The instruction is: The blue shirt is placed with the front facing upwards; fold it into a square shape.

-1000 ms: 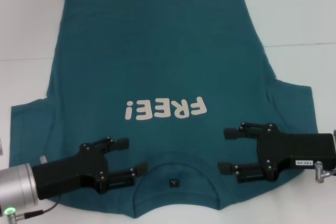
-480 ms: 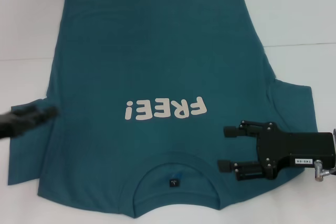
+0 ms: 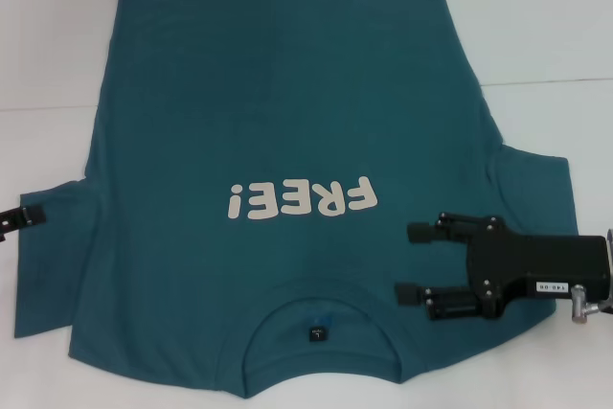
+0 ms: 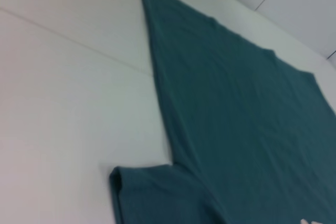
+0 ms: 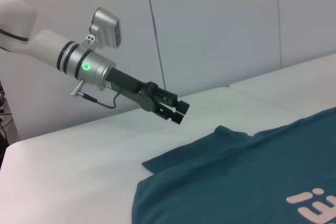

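Within the last second I pulled my left hand (image 5: pixel 177 110) off the collar area to the left sleeve's edge, raised and empty, fingers wide apart. My right hand (image 3: pixel 414 261) stayed open over the blue shirt (image 3: pixel 278 122), which lay flat, unfolded, on the white table (image 3: pixel 546 26). Pale walls behind.

From my seat the blue shirt (image 3: pixel 287 170) lies flat on the table (image 3: pixel 536 26), collar at 6 o'clock nearest the robot, hem out at 12. My right gripper (image 3: pixel 414 261) sits over the shoulder at about 4 o'clock, fingers spread and pointing toward 9. My left gripper (image 5: pixel 178 110) is way out at 9, above the table off the sleeve's edge.
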`<state>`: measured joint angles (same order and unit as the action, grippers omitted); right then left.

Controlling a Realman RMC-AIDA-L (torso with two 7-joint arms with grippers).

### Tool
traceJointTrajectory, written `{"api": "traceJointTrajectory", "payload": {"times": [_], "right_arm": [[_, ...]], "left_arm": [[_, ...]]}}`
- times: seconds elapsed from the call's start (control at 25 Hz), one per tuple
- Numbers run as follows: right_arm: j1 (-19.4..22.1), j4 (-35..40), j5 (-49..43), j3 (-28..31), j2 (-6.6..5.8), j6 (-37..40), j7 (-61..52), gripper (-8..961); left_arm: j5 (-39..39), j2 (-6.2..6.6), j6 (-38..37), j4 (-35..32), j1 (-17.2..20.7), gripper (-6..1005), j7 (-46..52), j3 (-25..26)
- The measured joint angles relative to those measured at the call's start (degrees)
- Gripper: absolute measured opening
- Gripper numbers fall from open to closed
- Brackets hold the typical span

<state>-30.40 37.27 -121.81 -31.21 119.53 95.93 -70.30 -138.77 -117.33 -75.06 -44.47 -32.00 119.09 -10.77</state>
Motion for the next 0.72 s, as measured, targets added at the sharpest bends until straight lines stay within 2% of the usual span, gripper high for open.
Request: {"api": "traceJointTrajectory", "payload": {"times": [0.72], "right_arm": [[-0.7,0.5,0.6,-0.5,0.00,-1.6,0.3,912]], "left_arm": [[-3.0,-0.86,6.9,0.3,0.3,872,0.0,-7.9]]}}
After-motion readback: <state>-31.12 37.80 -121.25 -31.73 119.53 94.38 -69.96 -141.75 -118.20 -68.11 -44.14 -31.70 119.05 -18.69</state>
